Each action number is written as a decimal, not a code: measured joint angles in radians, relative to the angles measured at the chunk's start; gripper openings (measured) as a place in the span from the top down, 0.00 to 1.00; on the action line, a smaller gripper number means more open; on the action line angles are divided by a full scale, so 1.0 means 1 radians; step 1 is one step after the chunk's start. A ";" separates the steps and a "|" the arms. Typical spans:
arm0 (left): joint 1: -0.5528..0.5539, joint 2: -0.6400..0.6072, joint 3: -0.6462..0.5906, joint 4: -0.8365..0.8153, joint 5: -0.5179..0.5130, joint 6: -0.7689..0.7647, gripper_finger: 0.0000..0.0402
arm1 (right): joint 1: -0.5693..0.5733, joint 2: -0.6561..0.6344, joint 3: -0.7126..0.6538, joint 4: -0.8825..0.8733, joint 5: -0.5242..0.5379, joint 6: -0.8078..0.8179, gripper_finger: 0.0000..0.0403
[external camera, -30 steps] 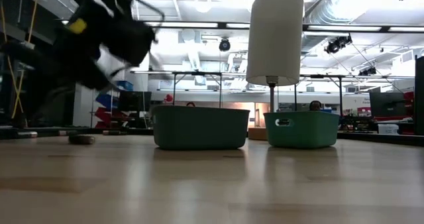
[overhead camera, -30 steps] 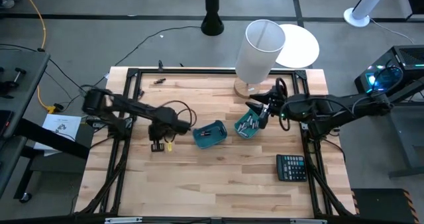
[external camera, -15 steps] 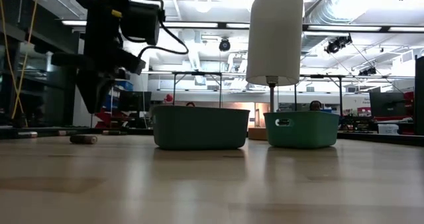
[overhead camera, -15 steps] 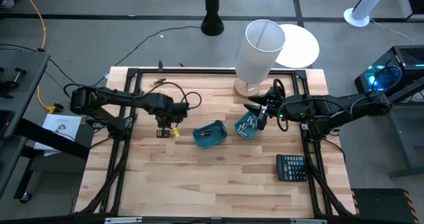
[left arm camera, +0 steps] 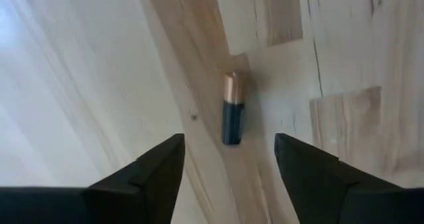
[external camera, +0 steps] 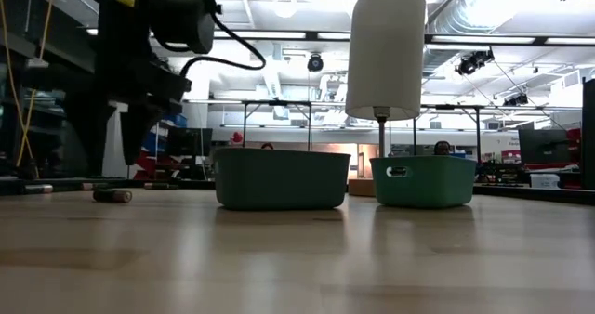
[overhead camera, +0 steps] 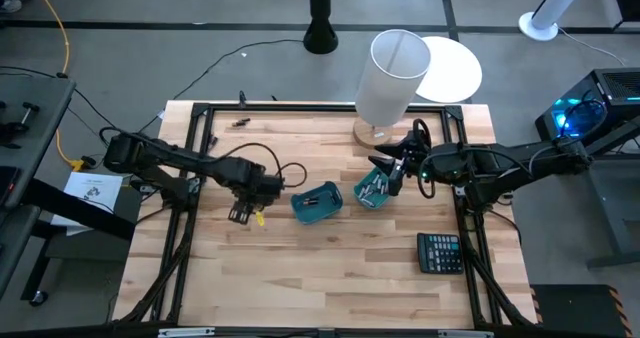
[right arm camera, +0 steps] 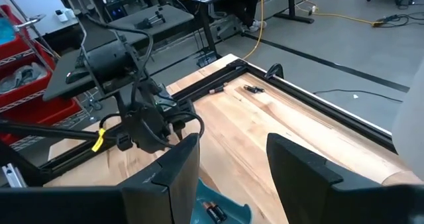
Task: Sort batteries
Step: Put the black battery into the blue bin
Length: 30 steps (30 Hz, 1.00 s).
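Observation:
One battery [left arm camera: 232,108], copper-capped with a dark body, lies on its side on the wooden table [overhead camera: 330,278]; the low view shows it too [external camera: 112,195]. My left gripper [left arm camera: 228,139] hangs above it, pointing down and open, with a finger on either side and clear of it; it also shows from above [overhead camera: 240,214]. My right gripper [overhead camera: 387,173] waits open over the right teal bin [overhead camera: 373,188], which holds several batteries. The left teal bin [overhead camera: 317,202] stands beside it. At least three more batteries [overhead camera: 238,123] lie near the far left corner.
A tall white lamp shade [overhead camera: 392,78] on a round wooden foot stands at the far edge behind the bins. A black calculator [overhead camera: 438,252] lies at the near right. A black frame rail [overhead camera: 195,143] runs along the table's left side.
My left gripper has straightened from a tipped pose to pointing down, rolled at the wrist, swung toward the far edge and back over the battery, and opened its fingers wide. The battery has stayed on the table.

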 joint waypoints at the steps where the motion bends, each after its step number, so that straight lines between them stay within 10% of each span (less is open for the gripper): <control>1: -0.001 0.000 -0.007 0.016 0.000 0.001 0.43 | 0.000 0.000 0.000 0.000 0.000 0.002 0.57; 15: 0.024 0.000 -0.161 0.216 0.101 -0.042 0.43 | 0.000 0.000 0.000 0.000 0.000 0.026 0.57; 23: 0.025 0.000 -0.090 0.184 0.035 -0.118 0.95 | 0.000 0.000 0.000 0.000 0.000 0.046 0.57; 30: 0.058 -0.028 0.140 0.255 -0.075 -0.124 0.99 | 0.000 0.000 0.000 0.000 0.000 0.066 0.57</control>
